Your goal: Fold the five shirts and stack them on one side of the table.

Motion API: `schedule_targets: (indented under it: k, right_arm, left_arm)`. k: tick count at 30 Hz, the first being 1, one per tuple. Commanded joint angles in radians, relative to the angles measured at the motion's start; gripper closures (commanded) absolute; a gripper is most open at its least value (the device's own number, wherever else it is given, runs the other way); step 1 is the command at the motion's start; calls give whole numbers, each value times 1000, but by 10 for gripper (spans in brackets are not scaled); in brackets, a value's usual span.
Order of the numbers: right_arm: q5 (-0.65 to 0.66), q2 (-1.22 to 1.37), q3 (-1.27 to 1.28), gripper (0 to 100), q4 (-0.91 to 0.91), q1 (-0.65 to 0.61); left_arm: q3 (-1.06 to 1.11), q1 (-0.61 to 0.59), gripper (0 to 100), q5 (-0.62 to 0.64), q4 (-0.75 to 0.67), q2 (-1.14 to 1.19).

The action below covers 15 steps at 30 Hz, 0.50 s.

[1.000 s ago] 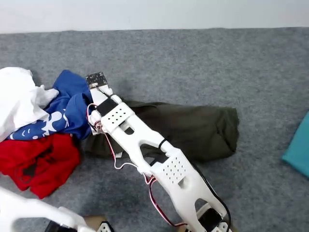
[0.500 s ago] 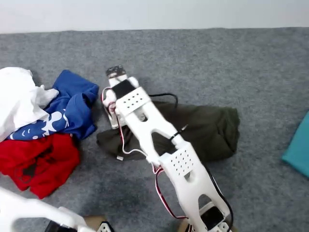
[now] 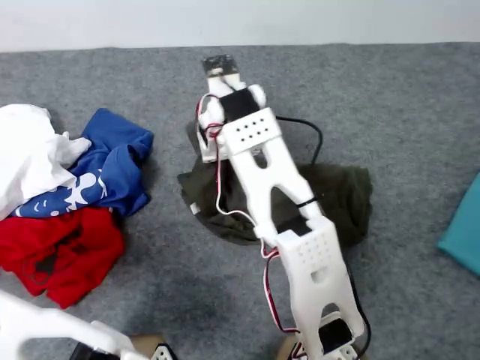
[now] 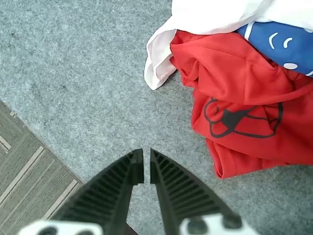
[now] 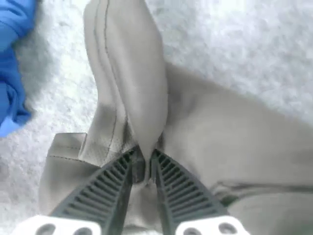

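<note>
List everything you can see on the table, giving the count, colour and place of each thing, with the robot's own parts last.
olive shirt: 1, dark olive, middle of the table, folded into a long strip, its left end lifted
blue shirt: 1, blue with white print, left side, lying against the white and red ones
white shirt: 1, white, far left edge
red shirt: 1, red with dark print, left front
teal shirt: 1, teal, right edge, partly cut off
table: 1, grey fuzzy surface, under everything
right pincer: 1, black fingers, shut on a fold of the olive shirt
left pincer: 1, black fingers, shut and empty, above bare table near the red shirt
</note>
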Motion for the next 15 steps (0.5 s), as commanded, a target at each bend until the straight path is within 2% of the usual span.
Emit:
schedule_targets:
  k: [1,8,15]
  right_arm:
    - [25,-170,138,990,44,35]
    - [118,-312,456,990,42,131]
    - [247,-406,620,990,42,265]
  left_arm:
    - [-16,5,966,-8,11,-28]
    - [-16,6,966,-8,11,-28]
    - [-16,6,965,-8,11,-26]
